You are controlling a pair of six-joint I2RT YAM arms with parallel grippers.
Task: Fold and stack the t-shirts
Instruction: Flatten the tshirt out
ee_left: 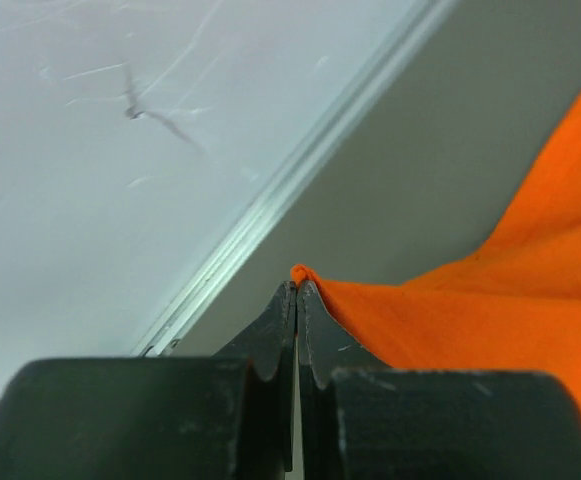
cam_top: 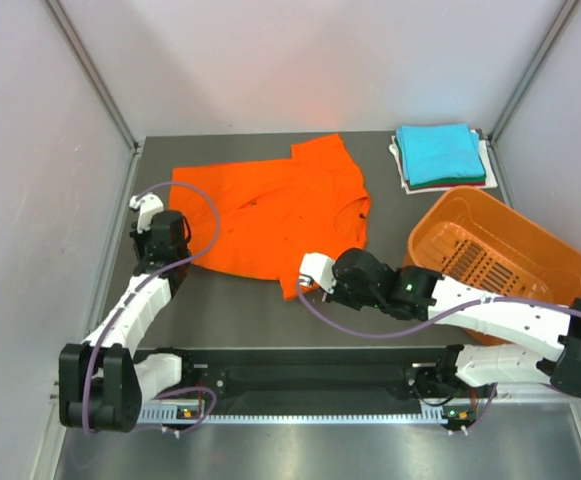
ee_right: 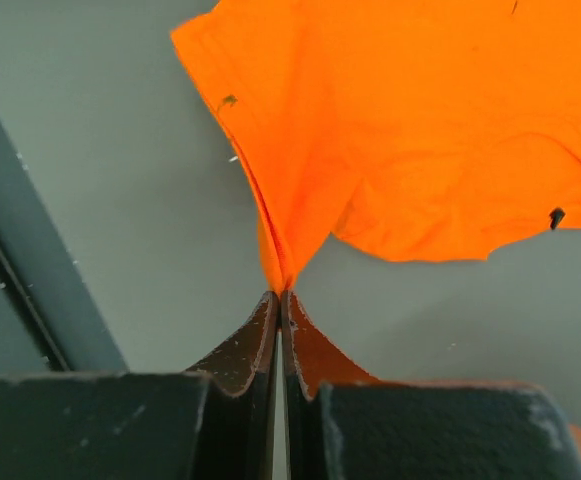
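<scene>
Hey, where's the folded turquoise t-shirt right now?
In the top view, the folded turquoise cloth t-shirt tops a small stack at the table's far right corner, just behind the orange slotted plastic basket.

Left wrist: orange t-shirt (ee_left: 490, 300) runs off right edge. Right wrist: same shirt cut by top edge, and the dark specks (ee_right: 557, 216) on it are too small to identify. Top view: lower t-shirts (cam_top: 440, 184) under turquoise t-shirt (cam_top: 438, 152) show edges only; right arm (cam_top: 510, 315) covers the basket (cam_top: 540, 260) near corner.

The spread shirt (cam_top: 270, 215) is showing plain bright orange, the folded shirt (cam_top: 438, 152) turquoise, the slotted basket (cam_top: 440, 235) orange, the surface (cam_top: 230, 300) grey.
</scene>
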